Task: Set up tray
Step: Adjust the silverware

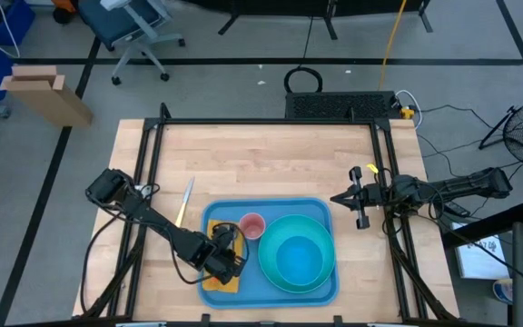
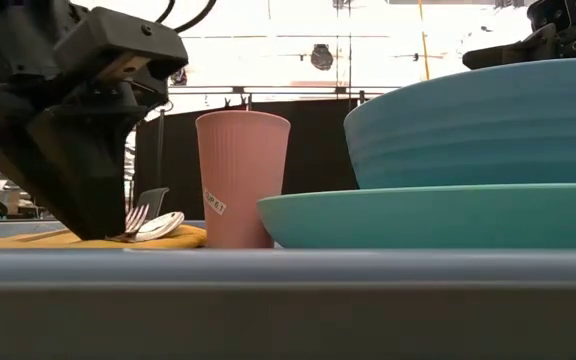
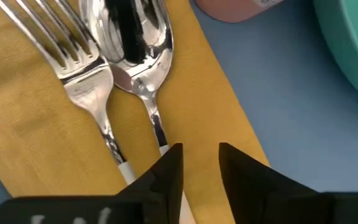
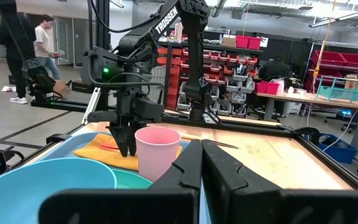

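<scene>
Tray: the large flat blue plastic rectangular tray [image 1: 320,213] with rounded corners and a low rim lies at the near middle of the wooden table [image 1: 261,154], and it's loaded.
On the tray, left end: a mustard-yellow cloth napkin [image 1: 218,280] lies flat, its near-left corner poking over the tray's rim.
On the napkin: one silver metal fork [image 3: 79,81] and one silver metal spoon [image 3: 138,59], side by side, tines and bowl pointing the same way, handles running back toward the fingers.
Middle of the tray: one pink ribbed plastic cup [image 1: 252,225] stands upright, just beside the napkin and close against the plate's rim.
Right part of the tray: one round turquoise plate [image 1: 284,277] with one blue bowl [image 1: 300,252] sitting in it.
Off the tray: one long metal knife with a yellowish handle [image 1: 184,202] lies on bare wood just beyond the tray's left far corner.
Left gripper [image 3: 194,158]: right down over the napkin, fingers a little apart with the spoon's handle running in between them; whether they're gripping it, cannot tell.
Crowding: the cup stands just past the cutlery tips, so that arm works in a tight pocket.
Right gripper [image 1: 361,209]: waiting off the tray's right far corner, over the bare wood, jaws clenched together on nothing.
Background: three people [image 4: 30,46] stand well back in the room.
</scene>
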Robot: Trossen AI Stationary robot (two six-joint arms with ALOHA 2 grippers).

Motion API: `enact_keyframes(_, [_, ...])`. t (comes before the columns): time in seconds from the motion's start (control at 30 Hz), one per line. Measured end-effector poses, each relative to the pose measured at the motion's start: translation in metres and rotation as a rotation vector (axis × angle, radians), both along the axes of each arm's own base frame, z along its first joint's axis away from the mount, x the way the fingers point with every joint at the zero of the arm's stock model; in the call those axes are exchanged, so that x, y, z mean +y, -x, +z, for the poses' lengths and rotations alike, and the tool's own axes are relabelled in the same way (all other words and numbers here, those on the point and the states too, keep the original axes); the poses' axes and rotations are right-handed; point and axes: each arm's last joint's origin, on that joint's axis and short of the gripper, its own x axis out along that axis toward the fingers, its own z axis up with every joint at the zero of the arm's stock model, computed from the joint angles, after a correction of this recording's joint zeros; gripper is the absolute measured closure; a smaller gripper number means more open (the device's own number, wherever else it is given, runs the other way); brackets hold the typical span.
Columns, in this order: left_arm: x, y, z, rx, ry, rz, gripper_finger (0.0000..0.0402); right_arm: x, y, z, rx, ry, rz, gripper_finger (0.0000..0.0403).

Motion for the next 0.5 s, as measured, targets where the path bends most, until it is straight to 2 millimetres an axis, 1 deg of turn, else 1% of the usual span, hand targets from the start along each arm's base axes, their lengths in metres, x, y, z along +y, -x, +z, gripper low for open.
enact_keyframes(0.1, [0.003,-0.002,0.000,0.017,0.019,-0.015,0.0284,0.000,0.000,0.000,0.000,0.000,0.000,0.0403])
enact_keyframes(0.23, [0.005,-0.002,0.003,0.026,0.037,-0.043,0.0282,0.000,0.000,0.000,0.000,0.001,0.000,0.0403])
enact_keyframes(0.37, [0.005,-0.004,0.022,-0.024,0.046,-0.072,0.0282,0.000,0.000,0.000,0.000,0.001,0.000,0.0403])
enact_keyframes(0.47, [0.007,-0.004,0.038,-0.054,0.014,-0.078,0.0282,0.000,0.000,0.000,0.000,0.001,0.000,0.0403])
enact_keyframes(0.5, [0.007,-0.004,0.040,-0.055,0.000,-0.074,0.0282,0.000,0.000,0.000,0.000,0.001,0.000,0.0403])
